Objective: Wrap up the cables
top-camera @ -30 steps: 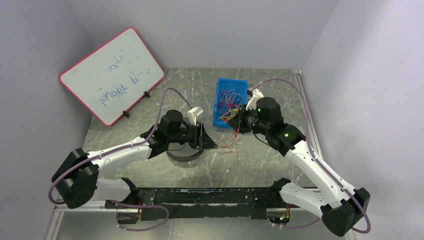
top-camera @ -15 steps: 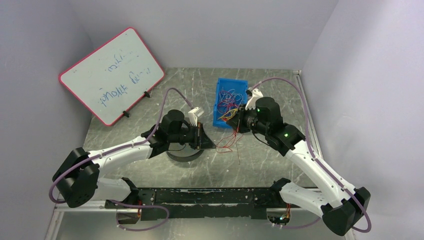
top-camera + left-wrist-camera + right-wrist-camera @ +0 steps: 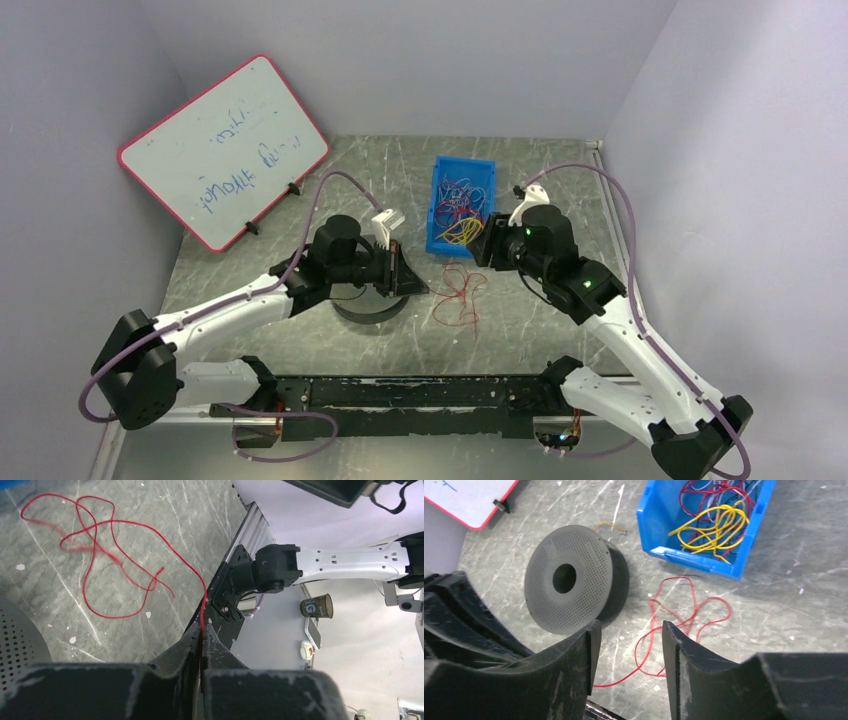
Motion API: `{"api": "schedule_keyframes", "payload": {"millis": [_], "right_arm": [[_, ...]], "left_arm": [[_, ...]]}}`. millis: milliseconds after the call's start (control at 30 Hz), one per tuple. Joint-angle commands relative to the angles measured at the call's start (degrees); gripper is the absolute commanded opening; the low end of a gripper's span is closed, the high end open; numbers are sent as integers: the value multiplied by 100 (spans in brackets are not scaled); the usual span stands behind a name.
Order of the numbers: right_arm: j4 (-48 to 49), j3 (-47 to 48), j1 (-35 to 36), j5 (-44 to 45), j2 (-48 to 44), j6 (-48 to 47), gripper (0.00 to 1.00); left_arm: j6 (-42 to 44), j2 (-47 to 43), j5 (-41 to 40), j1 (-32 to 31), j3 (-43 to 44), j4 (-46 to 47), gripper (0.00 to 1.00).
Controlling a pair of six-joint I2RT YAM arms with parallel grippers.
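Observation:
One red cable lies in loose loops on the table between the arms. My left gripper is shut on one end of it; in the left wrist view the red cable runs straight up out of the closed left gripper. My right gripper hovers near the blue bin, open and empty. In its wrist view the red cable lies on the table below the right gripper. More cables, yellow, red and bluish, fill the blue bin.
A dark perforated spool sits flat on the table under my left wrist, also visible as the spool from above. A red-framed whiteboard leans at the back left. Walls close in on both sides.
My left gripper has shut on the red cable's end. The right gripper has opened, let the cable fall onto the table and drawn back to the right.

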Motion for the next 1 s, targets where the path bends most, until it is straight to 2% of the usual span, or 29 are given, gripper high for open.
{"api": "schedule_keyframes", "payload": {"millis": [0, 200, 433, 533, 667, 800, 967], "right_arm": [[-273, -9, 21, 420, -236, -11, 54], [-63, 23, 20, -60, -507, -364, 60], [628, -203, 25, -1414, -710, -844, 64], [1336, -618, 24, -2280, -818, -920, 65], [2991, -1626, 23, -3426, -1057, -889, 65], [4201, -2153, 35, -3899, -1094, -1043, 67], [5372, -2417, 138, -4706, -640, -1096, 68]], "left_arm": [[305, -245, 126, -42, 304, -379, 7], [489, -373, 103, -46, 572, -770, 7], [849, -530, 34, -43, 1041, -1385, 7], [1013, -569, 26, -48, 1285, -1731, 7], [1345, -617, -188, -52, 1669, -2311, 7], [1621, -680, -454, -50, 1937, -2787, 7], [1759, -743, -462, -45, 2125, -3036, 7]]}}
